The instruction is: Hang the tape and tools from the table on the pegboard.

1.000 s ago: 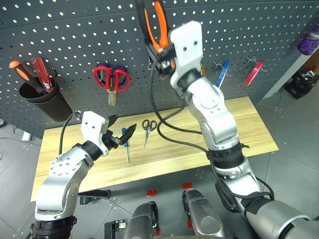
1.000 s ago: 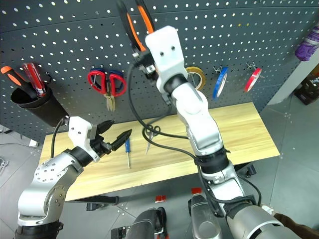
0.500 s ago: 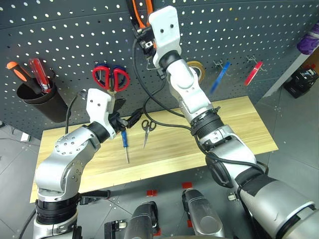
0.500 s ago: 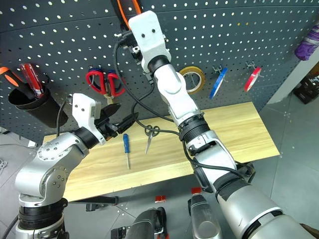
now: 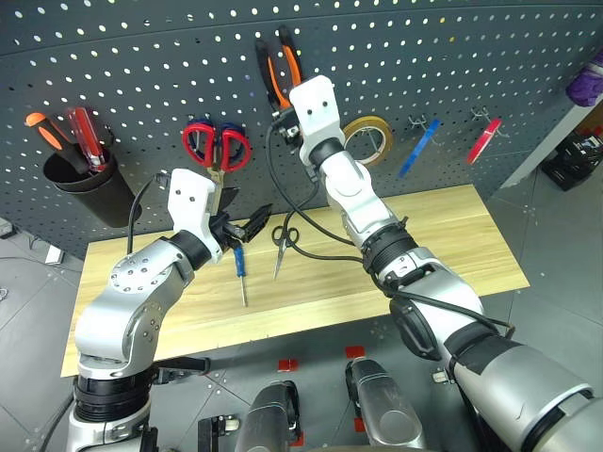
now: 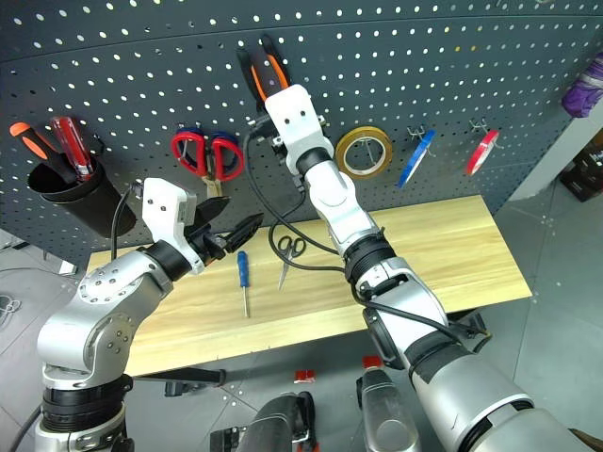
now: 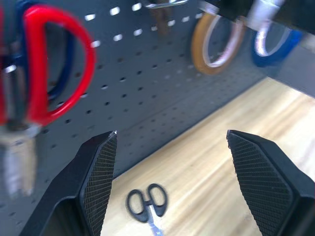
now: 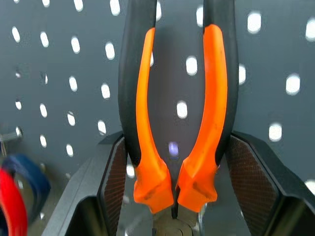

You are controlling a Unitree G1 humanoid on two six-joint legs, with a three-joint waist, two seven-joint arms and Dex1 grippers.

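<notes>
Right gripper (image 5: 285,111) came down w/ pliers (image 5: 278,71) clamped, top centre – now against pegboard (image 5: 452,56); left gripper (image 5: 243,226) open, empty.

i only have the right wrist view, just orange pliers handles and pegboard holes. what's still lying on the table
Observer: Two tools lie on the table: the black-looped scissors and the blue-handled screwdriver.
Operator: is the blue tape hung
Observer: Yes, the blue tape hangs on the pegboard, between the yellow-gold roll and the red roll.
Operator: left gripper doing anything
Observer: The left gripper is open and empty, held above the table near the screwdriver.
Operator: where are my pliers on the board
Observer: The right gripper holds the pliers handles-up against the pegboard, between the red-looped scissors and the yellow-gold roll.
</notes>
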